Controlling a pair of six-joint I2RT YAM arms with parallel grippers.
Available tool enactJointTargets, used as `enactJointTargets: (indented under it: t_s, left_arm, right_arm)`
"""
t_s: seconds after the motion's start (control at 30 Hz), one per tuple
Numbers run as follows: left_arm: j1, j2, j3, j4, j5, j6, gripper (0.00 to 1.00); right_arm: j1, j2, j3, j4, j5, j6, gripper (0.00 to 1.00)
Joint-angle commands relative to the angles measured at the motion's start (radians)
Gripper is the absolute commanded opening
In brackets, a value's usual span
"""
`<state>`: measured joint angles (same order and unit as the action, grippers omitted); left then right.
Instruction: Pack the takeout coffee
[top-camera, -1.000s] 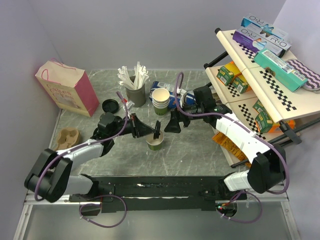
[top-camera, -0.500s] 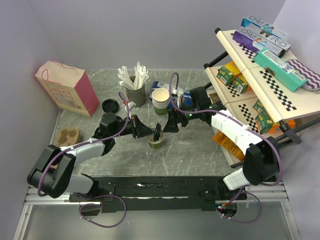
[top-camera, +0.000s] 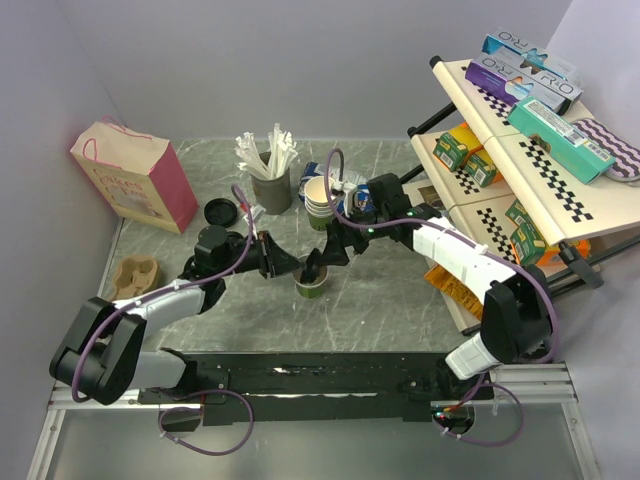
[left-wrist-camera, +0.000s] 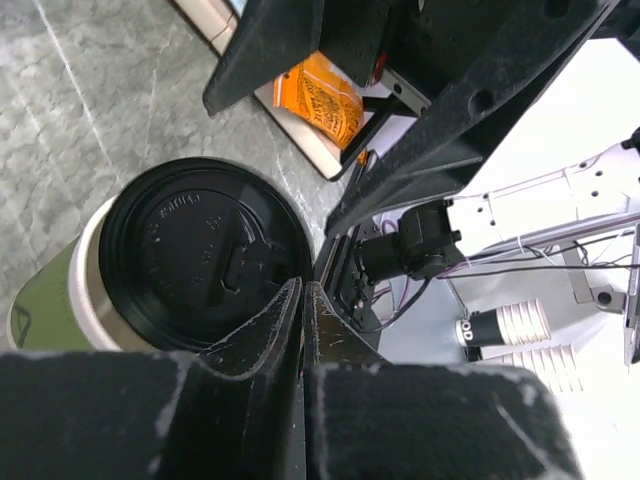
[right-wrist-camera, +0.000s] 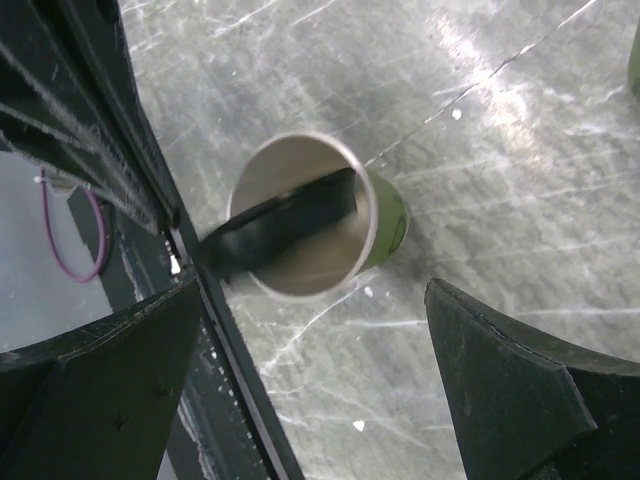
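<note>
The takeout coffee cup stands mid-table, green-sided; its black lid is tilted, held in the air above the cup's mouth. My left gripper reaches in from the left, its jaws almost together on the lid's rim. In the left wrist view the lid faces me above the cup's wall, right at the left gripper. My right gripper hovers open just right of the cup. In the right wrist view the cup and slanted lid lie beyond the right gripper.
A pink paper bag stands back left, with a loose black lid and a cardboard cup carrier near it. A stack of cream cups and a stirrer holder stand behind. A stocked shelf rack fills the right.
My right gripper has come down a little beside the cup. The left gripper has stayed at the cup with the lid, its jaws parted by a hair.
</note>
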<state>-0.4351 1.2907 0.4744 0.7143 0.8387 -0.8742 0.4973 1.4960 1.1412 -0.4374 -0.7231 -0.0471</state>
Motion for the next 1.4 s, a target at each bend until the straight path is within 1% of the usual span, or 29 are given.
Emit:
enactJointTargets:
  t_s: [0.0, 0.2, 0.3, 0.4, 0.43, 0.5, 0.53, 0.57, 0.6, 0.63, 0.67, 0.7, 0.73, 0.77, 0.8, 0.83, 0.87, 0.9, 0.97, 1.0, 1.03, 1.13, 1.23, 1.37]
  left_arm:
    - [0.007, -0.033, -0.011, -0.009, -0.01, 0.034, 0.11]
    - [0.021, -0.041, -0.007, -0.024, -0.016, 0.046, 0.12]
    - [0.032, -0.053, 0.016, -0.059, -0.012, 0.081, 0.21]
    - [0.035, -0.07, 0.056, -0.151, -0.003, 0.164, 0.28]
    - [0.036, -0.073, 0.067, -0.204, -0.001, 0.203, 0.31]
    - [0.036, -0.094, 0.098, -0.257, 0.008, 0.25, 0.34]
    - [0.036, -0.1, 0.11, -0.297, 0.017, 0.318, 0.36]
    - [0.036, -0.122, 0.136, -0.378, 0.016, 0.36, 0.37]
    - [0.036, -0.132, 0.15, -0.427, 0.014, 0.462, 0.38]
    - [0.036, -0.143, 0.164, -0.468, 0.001, 0.516, 0.4]
    - [0.036, -0.155, 0.19, -0.554, -0.007, 0.565, 0.41]
    - [0.036, -0.159, 0.207, -0.599, -0.019, 0.665, 0.41]
    - [0.036, -0.16, 0.222, -0.637, -0.041, 0.705, 0.41]
    - [0.035, -0.159, 0.248, -0.676, -0.061, 0.734, 0.41]
    - [0.036, -0.165, 0.254, -0.711, -0.076, 0.774, 0.41]
    - [0.044, -0.174, 0.254, -0.737, -0.085, 0.787, 0.43]
    - [0.047, -0.191, 0.251, -0.745, -0.095, 0.799, 0.44]
    - [0.053, -0.198, 0.254, -0.778, -0.099, 0.819, 0.45]
    - [0.073, -0.215, 0.265, -0.806, -0.145, 0.824, 0.5]
    - [0.084, -0.22, 0.267, -0.82, -0.177, 0.798, 0.52]
    - [0.093, -0.228, 0.27, -0.823, -0.203, 0.784, 0.55]
    - [0.148, -0.238, 0.274, -0.829, -0.211, 0.748, 0.56]
    - [0.188, -0.257, 0.259, -0.81, -0.202, 0.721, 0.56]
    - [0.229, -0.261, 0.25, -0.793, -0.202, 0.698, 0.57]
  right_arm:
    - [0.012, 0.035, 0.069, 0.016, 0.019, -0.007, 0.98]
    - [0.015, 0.044, 0.077, 0.012, 0.013, -0.004, 0.98]
    - [0.017, 0.029, 0.077, 0.016, 0.017, -0.007, 0.98]
    - [0.015, 0.001, 0.08, 0.002, 0.043, -0.037, 0.98]
    - [0.014, -0.009, 0.083, -0.02, 0.051, -0.078, 0.98]
    - [0.014, -0.052, 0.089, -0.04, 0.053, -0.138, 0.95]
    - [0.014, -0.071, 0.088, -0.049, 0.038, -0.219, 0.94]
    - [0.014, -0.11, 0.081, -0.076, -0.001, -0.271, 0.91]
    - [0.014, -0.134, 0.078, -0.09, -0.027, -0.325, 0.9]
    - [0.014, -0.155, 0.077, -0.109, -0.048, -0.44, 0.89]
    - [0.026, -0.186, 0.089, -0.185, -0.071, -0.508, 0.87]
    - [0.038, -0.194, 0.1, -0.233, -0.096, -0.581, 0.85]
    - [0.055, -0.201, 0.112, -0.289, -0.096, -0.722, 0.84]
    - [0.072, -0.21, 0.121, -0.335, -0.087, -0.794, 0.8]
    - [0.125, -0.218, 0.115, -0.406, -0.047, -0.86, 0.77]
    - [0.153, -0.227, 0.103, -0.42, -0.015, -0.967, 0.75]
    - [0.177, -0.247, 0.074, -0.426, 0.01, -1.009, 0.7]
    - [0.217, -0.253, 0.063, -0.431, 0.04, -1.046, 0.68]
    - [0.251, -0.249, 0.054, -0.442, 0.069, -1.14, 0.62]
    - [0.274, -0.241, 0.058, -0.463, 0.086, -1.174, 0.6]
    - [0.285, -0.22, 0.068, -0.475, 0.109, -1.233, 0.56]
    - [0.291, -0.168, 0.09, -0.506, 0.135, -1.319, 0.5]
    - [0.291, -0.14, 0.092, -0.494, 0.168, -1.375, 0.49]
    - [0.291, -0.128, 0.069, -0.439, 0.201, -1.387, 0.49]
